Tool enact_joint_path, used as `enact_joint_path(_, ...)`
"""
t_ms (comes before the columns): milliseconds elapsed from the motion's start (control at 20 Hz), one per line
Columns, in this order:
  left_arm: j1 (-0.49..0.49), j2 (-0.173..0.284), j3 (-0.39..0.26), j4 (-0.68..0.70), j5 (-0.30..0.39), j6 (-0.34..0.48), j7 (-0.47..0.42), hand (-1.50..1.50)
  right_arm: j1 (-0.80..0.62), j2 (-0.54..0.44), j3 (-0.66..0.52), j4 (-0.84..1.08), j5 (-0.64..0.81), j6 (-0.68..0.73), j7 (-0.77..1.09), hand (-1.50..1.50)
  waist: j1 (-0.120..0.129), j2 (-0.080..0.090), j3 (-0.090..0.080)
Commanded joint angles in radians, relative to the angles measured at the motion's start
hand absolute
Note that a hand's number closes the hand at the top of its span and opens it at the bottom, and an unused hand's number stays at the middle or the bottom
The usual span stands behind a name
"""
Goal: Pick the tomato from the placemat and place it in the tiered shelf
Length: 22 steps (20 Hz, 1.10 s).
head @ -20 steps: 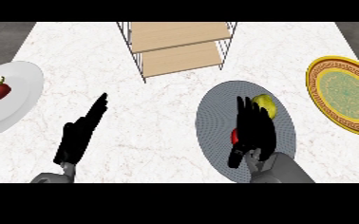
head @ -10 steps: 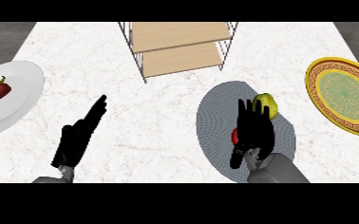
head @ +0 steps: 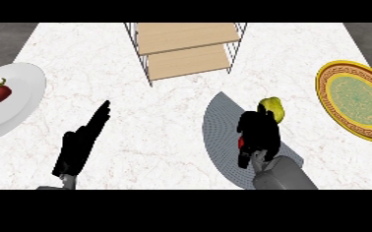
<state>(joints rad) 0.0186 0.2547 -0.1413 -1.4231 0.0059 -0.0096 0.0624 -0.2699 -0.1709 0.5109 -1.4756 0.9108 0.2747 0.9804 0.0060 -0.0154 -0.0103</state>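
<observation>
The right robot hand (head: 259, 135) is lowered over the grey placemat (head: 218, 132) at the right of the marbled surface (head: 174, 123), its fingers curled downward over the tomato (head: 241, 142). Only a small red sliver of the tomato shows at the hand's left edge (the rest is hidden under the palm), so whether the fingers have actually closed round it cannot be told. The tomato lies on the placemat, near its middle. Just beyond the fingertips, also on the placemat, sits a yellow pepper (head: 272, 107), touching or nearly touching the hand.

The left robot hand (head: 81, 145) shows at the lower left, spread with straight fingers pointing up and to the right, resting above the surface and holding nothing.

The shelf (head: 185, 49) stands at the far middle of the surface, a wire frame with two wooden tiers, well apart from the placemat. At the left edge a white plate (head: 25, 86) carries a red pepper (head: 4, 91). At the right edge lies a yellow-rimmed plate (head: 349, 103) with a green patterned centre, near the placemat but not touching it.
</observation>
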Motion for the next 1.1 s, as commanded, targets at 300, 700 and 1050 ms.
enact_joint_path(300, -0.032, -0.003, 0.035, -0.011, -0.021, -0.015, 0.046, 0.0, 0.018, 0.04, -0.017, 0.019, 0.147, -0.032, 0.038, 1.5, -0.005, 0.014, 0.01)
enact_joint_path(700, -0.032, -0.006, 0.075, 0.026, -0.007, -0.059, 0.016, 0.0, 0.022, 0.008, -0.073, -0.207, 0.055, 0.059, -0.146, 1.5, -0.007, 0.014, 0.01)
enact_joint_path(1050, 0.011, 0.001, 0.081, -0.021, -0.001, -0.082, 0.034, 0.0, -0.072, 0.035, -0.118, -0.498, 0.082, 0.214, 0.015, 1.5, -0.008, 0.01, 0.01)
